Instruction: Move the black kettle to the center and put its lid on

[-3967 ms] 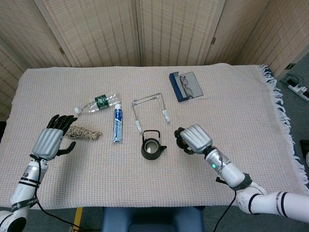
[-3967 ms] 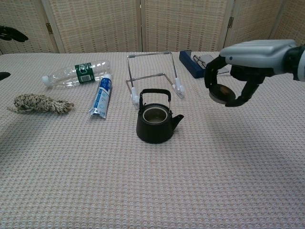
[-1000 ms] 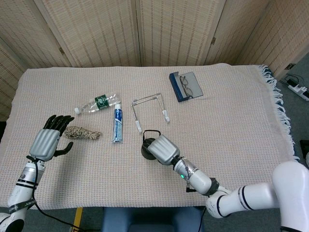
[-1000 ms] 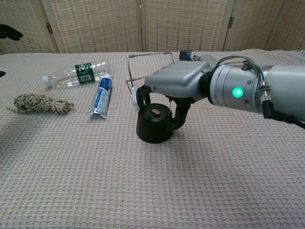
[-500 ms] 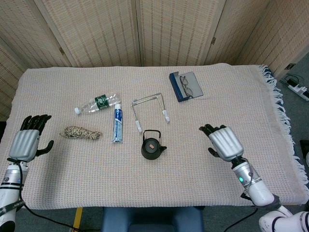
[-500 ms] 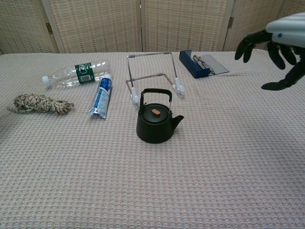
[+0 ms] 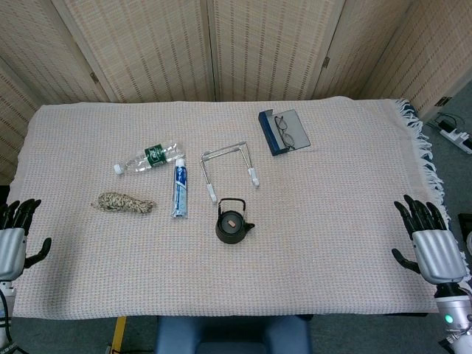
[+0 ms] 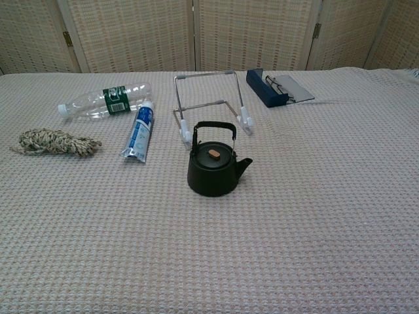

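Note:
The black kettle (image 7: pixel 232 221) (image 8: pixel 213 169) stands upright near the middle of the table, handle raised and spout toward the right. Its black lid (image 8: pixel 214 155) with a small brown knob sits on top of it. My left hand (image 7: pixel 12 245) is at the table's far left edge, fingers spread and holding nothing. My right hand (image 7: pixel 431 245) is at the far right edge, fingers spread and empty too. Both are far from the kettle, and neither shows in the chest view.
A wire stand (image 7: pixel 229 169), a toothpaste tube (image 7: pixel 179 187), a plastic bottle (image 7: pixel 148 157) and a bundle of rope (image 7: pixel 122 202) lie behind and left of the kettle. A blue case with glasses (image 7: pixel 284 131) is at the back right. A woven cloth (image 7: pixel 332 192) covers the table.
Both hands have drawn outward to the table's side edges; the right one has left the chest view. The kettle with its lid on has not moved.

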